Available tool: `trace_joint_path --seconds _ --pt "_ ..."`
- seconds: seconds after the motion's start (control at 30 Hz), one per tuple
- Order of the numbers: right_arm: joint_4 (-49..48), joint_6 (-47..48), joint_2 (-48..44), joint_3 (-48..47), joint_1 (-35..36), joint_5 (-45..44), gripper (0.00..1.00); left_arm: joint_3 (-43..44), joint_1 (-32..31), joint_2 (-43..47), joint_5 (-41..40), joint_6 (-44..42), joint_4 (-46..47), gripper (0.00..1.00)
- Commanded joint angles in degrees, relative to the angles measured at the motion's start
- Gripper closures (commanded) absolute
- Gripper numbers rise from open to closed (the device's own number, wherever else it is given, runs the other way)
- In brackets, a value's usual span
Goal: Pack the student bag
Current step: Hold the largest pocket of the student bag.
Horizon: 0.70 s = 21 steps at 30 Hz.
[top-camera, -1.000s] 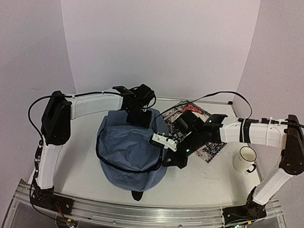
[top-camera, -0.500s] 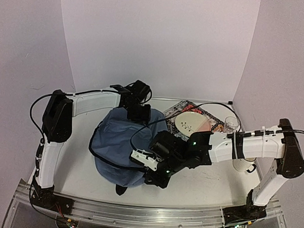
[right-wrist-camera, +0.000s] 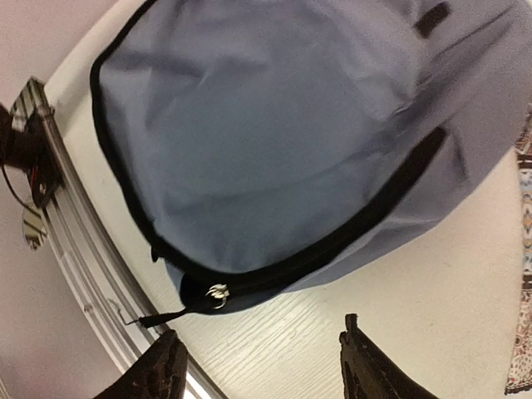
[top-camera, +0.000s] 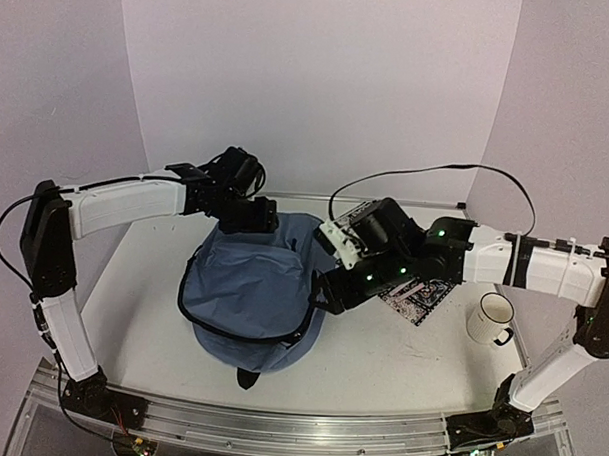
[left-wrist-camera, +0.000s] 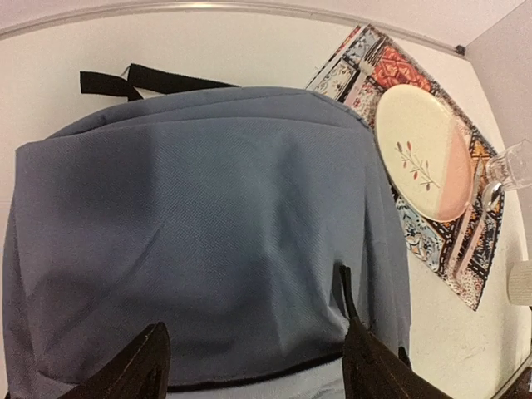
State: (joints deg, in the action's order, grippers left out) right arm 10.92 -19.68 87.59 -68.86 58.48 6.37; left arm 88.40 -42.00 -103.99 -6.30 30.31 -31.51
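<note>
Above the far end of the student bag (top-camera: 252,296), which lies slumped on the table, hovers the left gripper (left-wrist-camera: 253,332), jaws wide and empty. At the bag's right side the right gripper (right-wrist-camera: 259,332) is likewise spread, gripping nothing. Further right lies a patterned placemat (left-wrist-camera: 391,66).

In the top view the right arm (top-camera: 543,268) covers most of the placemat (top-camera: 414,300); the plate (left-wrist-camera: 420,154), plain from the left wrist, is wholly hidden there; the right gripper (top-camera: 324,297) is a dark mass at the edge of the student bag (top-camera: 247,296), its jaws too small to make out; the left gripper (top-camera: 251,222) hides its own fingertips over the bag's far rim. From the left wrist, the bottom edge cuts off the fingers (left-wrist-camera: 150,370) and the bag's near part; the right edge cuts the glass (left-wrist-camera: 514,166) and trims a pale rounded thing (left-wrist-camera: 524,283) to an unnameable sliver. From the right wrist, the bag runs past the top and right edges; the placemat is a mere strip at the right edge.
</note>
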Motion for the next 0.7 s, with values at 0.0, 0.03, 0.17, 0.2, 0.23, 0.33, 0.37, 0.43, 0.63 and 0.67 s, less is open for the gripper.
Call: trace_joint_path --seconds 0.0,0.03,0.17,0.2,0.23,0.33,0.37,0.43,0.63,0.67 --pt "-1.62 -10.26 -0.90 0.98 -2.52 1.58 0.31 -4.24 -3.87 8.08 -2.17 2.44 0.21 0.26" --pt "-2.38 -12.03 -0.31 1.22 -3.00 1.73 0.30 -5.01 -5.10 9.14 -2.30 2.95 0.16 0.26" --pt "-7.58 -20.21 1.67 2.78 -4.68 3.44 0.29 -8.60 -10.49 12.49 -1.41 6.21 -0.27 0.25" --pt "-9.10 -21.89 1.87 3.36 -4.83 3.50 0.29 -9.56 -11.80 13.13 -1.03 7.02 -0.35 0.25" --pt "-10.95 -23.73 2.08 4.02 -4.92 3.52 0.29 -10.80 -12.78 13.95 -0.72 7.85 -0.41 0.25" --pt "-14.62 -28.01 3.49 5.39 -5.03 3.75 0.29 -13.89 -15.52 15.92 -0.57 9.59 -0.80 0.25" --pt "-15.69 -29.26 4.11 5.95 -5.04 4.04 0.30 -14.97 -16.58 16.73 -0.39 10.15 -0.88 0.25" --pt "-18.40 -31.67 5.14 7.45 -5.07 4.79 0.31 -16.21 -18.49 18.17 -0.12 11.19 -0.96 0.25" --pt "-23.98 -35.63 7.13 10.47 -5.08 7.34 0.38 -18.28 -23.93 19.75 2.15 14.84 -1.52 0.29" --pt "-24.24 -35.75 7.53 10.43 -5.11 7.80 0.38 -18.56 -24.62 19.49 2.80 15.46 -1.58 0.30"
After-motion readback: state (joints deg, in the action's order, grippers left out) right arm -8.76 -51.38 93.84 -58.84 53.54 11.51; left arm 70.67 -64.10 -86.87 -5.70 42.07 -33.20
